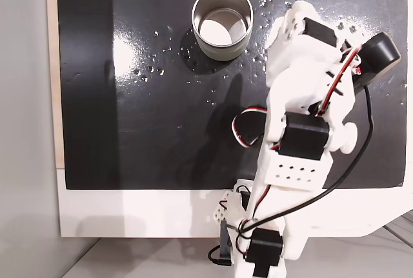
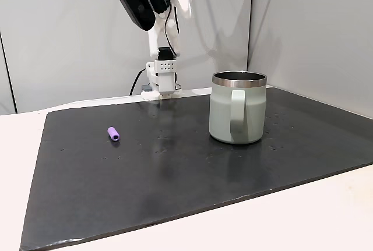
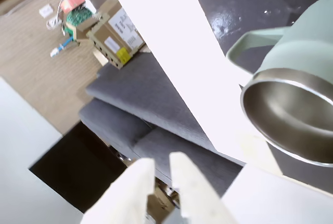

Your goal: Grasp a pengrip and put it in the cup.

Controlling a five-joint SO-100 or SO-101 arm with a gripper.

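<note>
Purple pengrip (image 2: 113,134) lies ungrasped on the mat, well apart from the cup (image 2: 237,108); gripper (image 3: 162,168) raised, jaws nearly closed and empty.

One fixed camera hangs straight above me and looks down on the black mat (image 1: 148,97), near enough that my own white arm (image 1: 303,117) covers the right side and my base sits at the bottom edge. Another fixed camera stands low at the far side of the table, facing back across the mat (image 2: 175,175) toward my base (image 2: 161,79), with the cup (image 2: 238,115) close in front of it. Both take in the mat and the cup (image 1: 222,23). My wrist camera rides just behind my fingers (image 3: 136,190), tilted out past the table edge toward the floor, catching the cup (image 3: 291,104) close at its right.
</note>
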